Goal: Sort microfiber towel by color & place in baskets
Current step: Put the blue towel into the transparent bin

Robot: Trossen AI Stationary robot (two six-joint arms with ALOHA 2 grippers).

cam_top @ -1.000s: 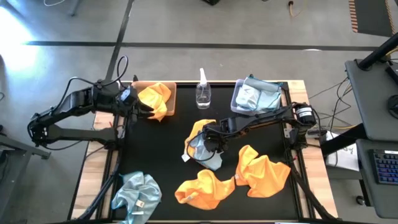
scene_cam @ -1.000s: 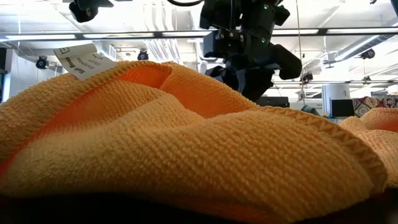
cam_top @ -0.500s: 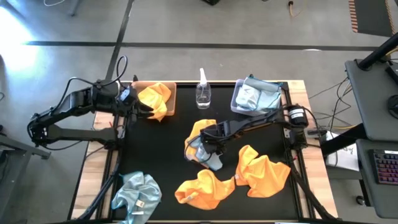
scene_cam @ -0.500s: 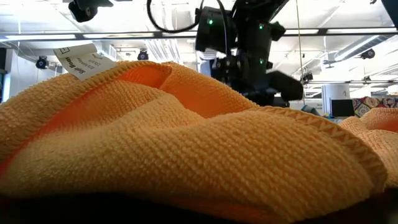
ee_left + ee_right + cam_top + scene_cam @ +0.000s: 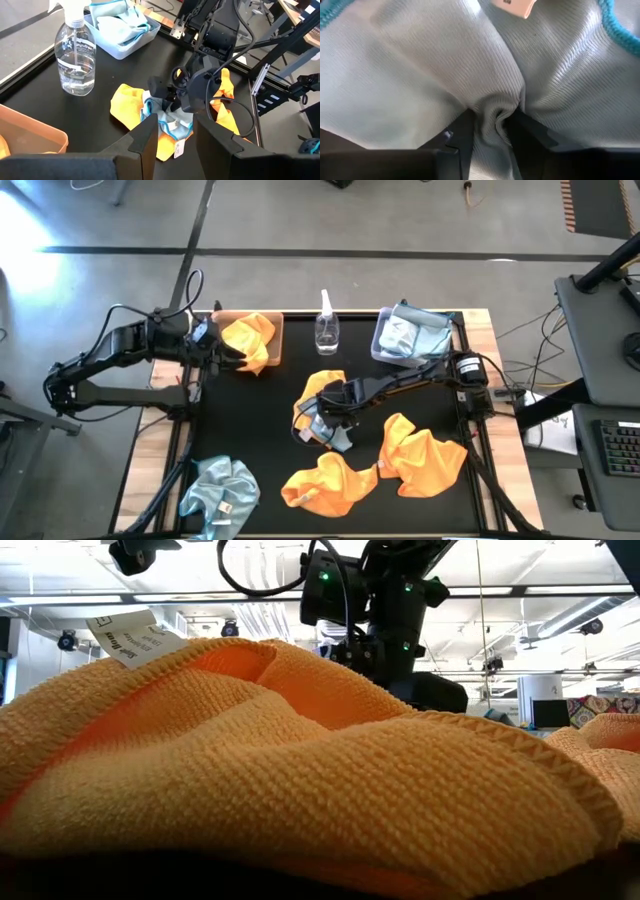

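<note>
Right wrist view: fingers (image 5: 465, 137) pinch blue towel (image 5: 420, 75) (high view hides this).

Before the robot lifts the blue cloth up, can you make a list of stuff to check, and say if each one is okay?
1. Right gripper pinching the blue cloth: ok, a fold sits squeezed between its fingers.
2. Orange cloth underneath coming loose: cannot tell, the blue one lies on top of it and touches it.
3. Blue basket ready: ok, it already holds blue cloths only.
4. Spray bottle out of the way: ok, it stands upright beside the basket, off to one side.
5. Left gripper clear: ok, it sits over at the brown basket.
</note>
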